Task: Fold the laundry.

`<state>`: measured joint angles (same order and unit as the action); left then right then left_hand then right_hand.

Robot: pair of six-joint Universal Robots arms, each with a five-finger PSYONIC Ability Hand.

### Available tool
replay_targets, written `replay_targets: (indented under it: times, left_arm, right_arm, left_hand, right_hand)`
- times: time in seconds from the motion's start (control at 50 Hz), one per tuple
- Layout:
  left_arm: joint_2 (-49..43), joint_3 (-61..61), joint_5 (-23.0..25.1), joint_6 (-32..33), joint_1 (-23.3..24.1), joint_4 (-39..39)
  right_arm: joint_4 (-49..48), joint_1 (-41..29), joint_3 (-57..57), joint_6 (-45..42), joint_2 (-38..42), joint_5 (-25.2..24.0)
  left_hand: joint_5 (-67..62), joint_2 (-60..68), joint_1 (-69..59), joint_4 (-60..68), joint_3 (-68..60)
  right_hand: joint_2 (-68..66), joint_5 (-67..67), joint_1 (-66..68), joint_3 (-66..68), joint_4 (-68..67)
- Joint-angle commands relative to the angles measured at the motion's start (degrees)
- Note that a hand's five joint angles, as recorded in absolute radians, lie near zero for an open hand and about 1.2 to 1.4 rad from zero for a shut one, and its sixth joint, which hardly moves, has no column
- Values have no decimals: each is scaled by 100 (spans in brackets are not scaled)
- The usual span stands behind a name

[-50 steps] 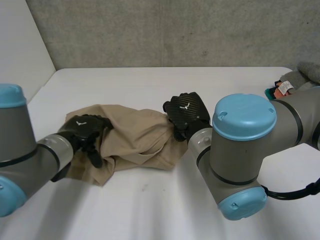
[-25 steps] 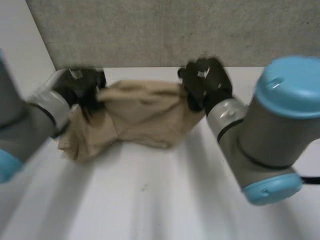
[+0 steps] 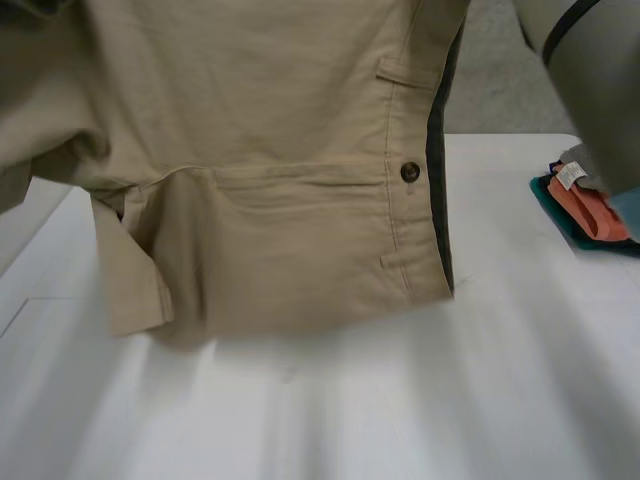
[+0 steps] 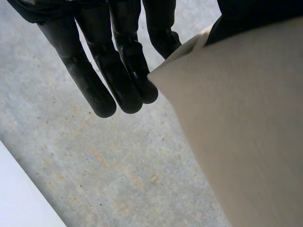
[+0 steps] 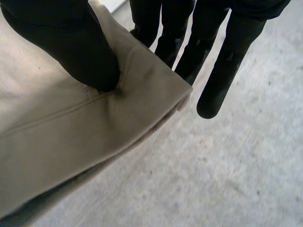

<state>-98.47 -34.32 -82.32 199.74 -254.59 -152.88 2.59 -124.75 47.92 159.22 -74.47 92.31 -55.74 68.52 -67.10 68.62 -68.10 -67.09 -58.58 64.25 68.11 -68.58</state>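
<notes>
Hanging over the white table [image 3: 420,400] we count one tan garment [image 3: 280,200], with one dark button [image 3: 409,172]; we cannot tell if its hem touches the table. Two hands hold it. The left hand [image 4: 97,75] pinches a corner between straight fingers and thumb. The right hand [image 5: 71,42] clamps a seamed edge under its thumb. One pile of clothes [image 3: 590,205] lies at the table's right edge.
</notes>
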Motion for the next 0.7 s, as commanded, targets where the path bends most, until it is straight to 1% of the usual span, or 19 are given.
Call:
replay_targets:
  times: [0.02,0.06,0.08,0.14,0.16,0.22,0.24,0.3,0.32,0.34,0.36,0.38,0.4,0.46,0.52,0.6,0.62,0.68,0.7]
  left_arm:
    - [-1541,285,-30,73,94,-1102]
    - [-1928,303,5,100,111,-1409]
    - [-2330,338,49,135,155,-1716]
    - [-2948,391,111,91,173,-2095]
    - [-3333,408,155,65,182,-2323]
    - [-3880,487,120,47,190,-2632]
    - [-4212,575,50,12,190,-2798]
    - [-4680,733,-108,-50,217,-3054]
    - [-4916,856,-152,-93,252,-3185]
    - [-4997,926,-179,-120,269,-3239]
    - [-5032,997,-240,-146,287,-3265]
    - [-5067,1041,-267,-172,305,-3292]
    - [-5085,1120,-345,-242,331,-3335]
    - [-4928,1173,-573,-392,349,-3397]
    - [-4726,1103,-767,-410,349,-3415]
    - [-4181,665,-943,-270,349,-3380]
    - [-3902,368,-961,-191,340,-3371]
    - [-3452,-152,-979,-94,349,-3319]
    - [-3120,-546,-996,-33,357,-3266]
  right_arm:
    - [-135,73,-19,258,810,366]
    - [-275,91,25,311,1030,498]
    - [-520,99,42,329,1292,637]
    - [-1004,108,86,268,1750,858]
    - [-1302,143,86,181,2091,1033]
    - [-1734,152,69,-92,2629,1262]
    - [-2031,170,8,-371,2987,1376]
    - [-2595,196,-151,-838,3525,1491]
    - [-3040,231,-282,-1083,3840,1535]
    - [-3271,249,-344,-1199,3974,1561]
    - [-3491,275,-405,-1322,4106,1570]
    - [-3928,293,-510,-1541,4325,1544]
    - [-4124,302,-546,-1647,4414,1527]
    - [-4634,372,-591,-1937,4450,1474]
    - [-4548,398,-520,-1877,4284,1413]
    - [-3934,416,-240,-1500,3739,1202]
    - [-3567,433,-108,-1290,3477,1019]
    - [-2889,451,86,-990,3080,649]
    - [-2399,477,217,-815,2809,378]
  left_hand:
    - [-1426,1148,-1290,1138,-1190]
    - [-1426,1148,-1290,1138,-1190]
    - [-1426,1148,-1290,1138,-1190]
    - [-1426,1148,-1290,1138,-1190]
    - [-1426,1148,-1290,1138,-1190]
    - [-1426,1148,-1290,1138,-1190]
    - [-1426,1148,-1290,1138,-1190]
    - [-1426,1148,-1290,1138,-1190]
    - [754,-1032,889,-1041,990]
    - [2341,-2619,2477,-2628,2577]
    - [3706,-3984,3841,-3993,3942]
    - [4835,-5113,4971,-5123,5071]
    - [5574,-5852,5710,-5862,5810]
    - [5574,-5852,5710,-5862,5810]
    - [5574,-5852,5710,-5862,5810]
    - [5574,-5852,5710,-5862,5810]
    - [5574,-5852,5710,-5862,5810]
    - [5574,-5852,5710,-5862,5810]
    - [5574,-5852,5710,-5862,5810]
  right_hand:
    - [-1291,-1142,1575,1189,-1142]
    - [-1291,-1142,1575,1189,-1142]
    - [-1291,-1142,1575,1189,-1142]
    - [-1291,-1142,1575,1189,-1142]
    - [-1291,-1142,1575,1189,-1142]
    - [-1291,-1142,1575,1189,-1142]
    - [-1291,-1142,1575,1189,-1142]
    - [-1291,-1142,1575,1189,-1142]
    - [1509,1658,-1225,-1611,1658]
    - [3885,4034,-3601,-3987,4034]
    - [5709,5858,-5425,-5811,5858]
    - [5709,5858,-5425,-5811,5858]
    - [5709,5858,-5425,-5811,5858]
    - [5709,5858,-5425,-5811,5858]
    - [5709,5858,-5425,-5811,5858]
    - [5709,5858,-5425,-5811,5858]
    - [5709,5858,-5425,-5811,5858]
    - [5709,5858,-5425,-5811,5858]
    - [5709,5858,-5425,-5811,5858]
